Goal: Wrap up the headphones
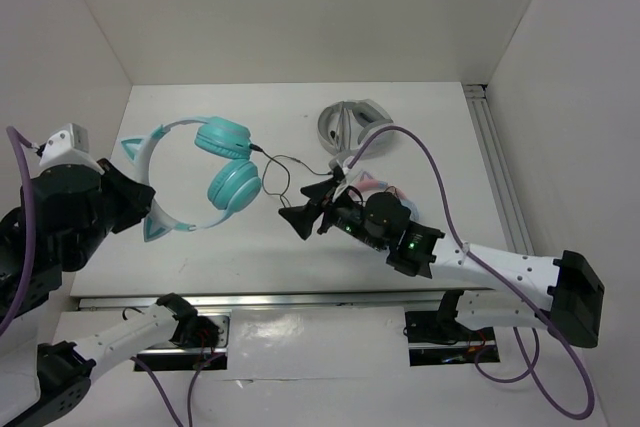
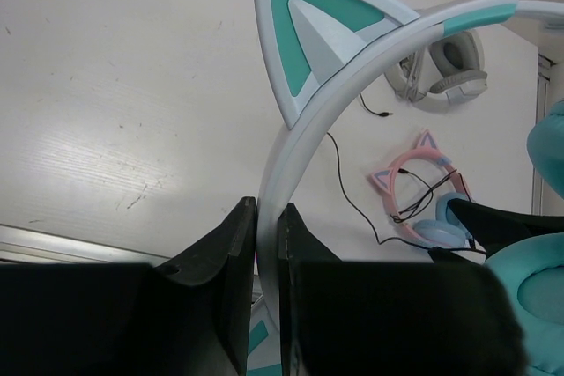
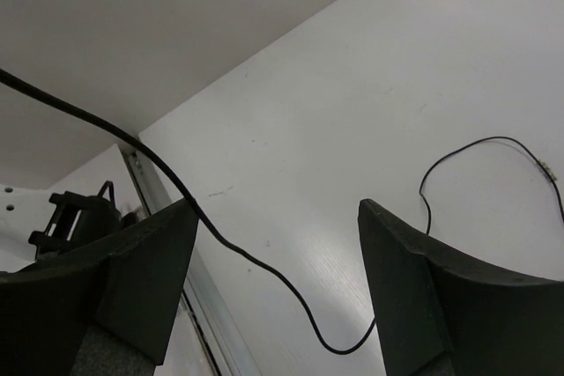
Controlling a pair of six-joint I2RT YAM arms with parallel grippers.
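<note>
The teal headphones (image 1: 225, 162) hang above the table at the left, with a whitish headband (image 2: 295, 143) and a pointed cat ear (image 2: 304, 33). My left gripper (image 1: 148, 205) is shut on the headband, which is pinched between both fingers in the left wrist view (image 2: 267, 215). The thin black cable (image 1: 272, 158) trails right from the ear cups. My right gripper (image 1: 306, 205) is open at the table's middle. In the right wrist view the cable (image 3: 270, 267) loops across the gap between its jaws (image 3: 278, 217), touching neither pad that I can see.
Grey-white folded headphones (image 1: 350, 122) lie at the back of the white table (image 1: 430, 132). Pink-and-blue cat-ear headphones (image 2: 423, 191) lie under my right arm. A metal rail (image 1: 497, 172) runs along the right edge, another (image 1: 300, 299) along the front. White walls enclose three sides.
</note>
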